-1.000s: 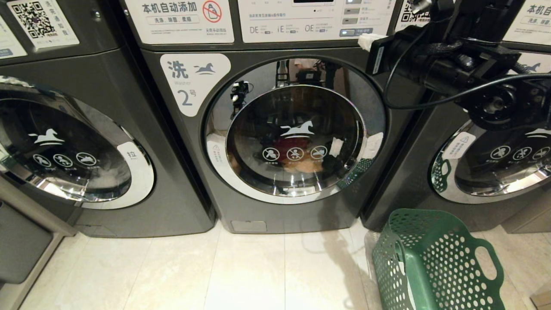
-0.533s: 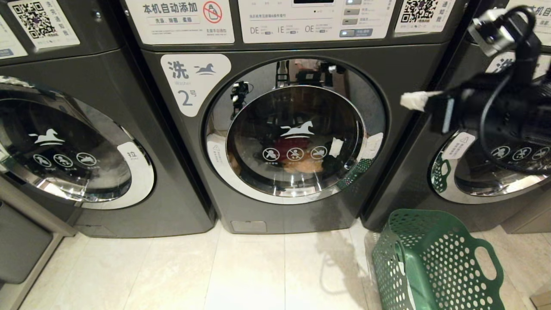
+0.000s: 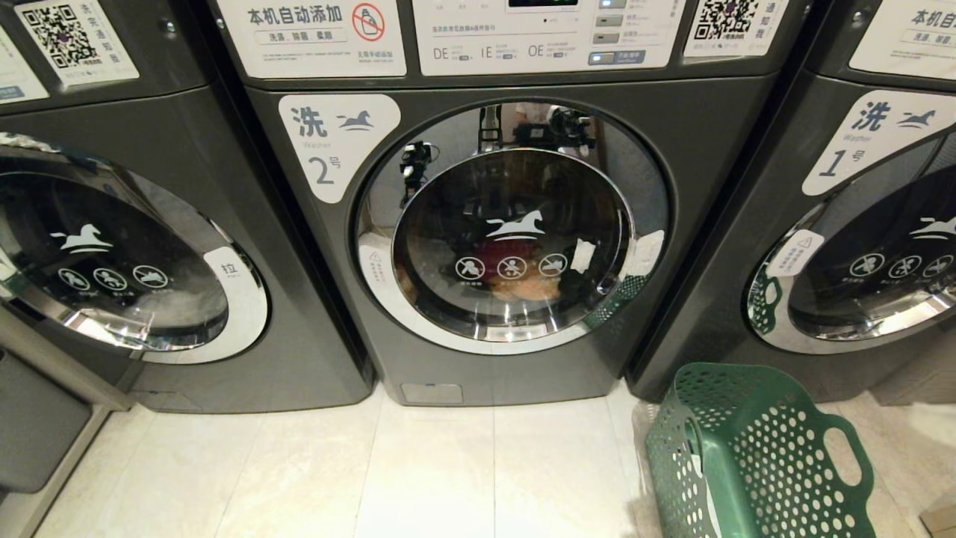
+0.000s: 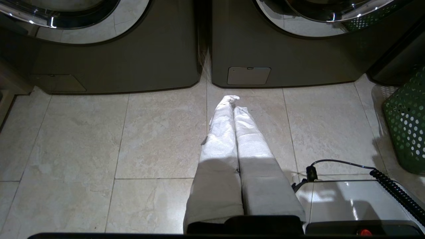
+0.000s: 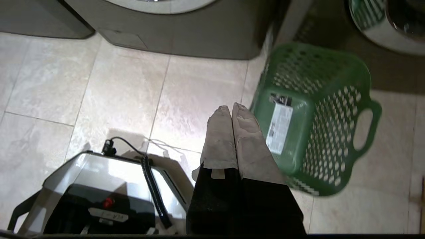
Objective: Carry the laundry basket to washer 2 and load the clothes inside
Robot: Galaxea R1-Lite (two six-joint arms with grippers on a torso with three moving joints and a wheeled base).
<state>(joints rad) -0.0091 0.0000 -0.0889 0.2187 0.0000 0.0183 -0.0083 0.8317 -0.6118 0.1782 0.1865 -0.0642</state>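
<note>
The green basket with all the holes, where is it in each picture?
Head view: the laundry basket stands on the floor at the lower right, below washer 1.
Left wrist view: only its holed wall shows, at the right edge.
Right wrist view: the whole basket is right of centre, empty, a label on its bottom.
Shared landmark: the base of washer 2, just beside it.
</note>
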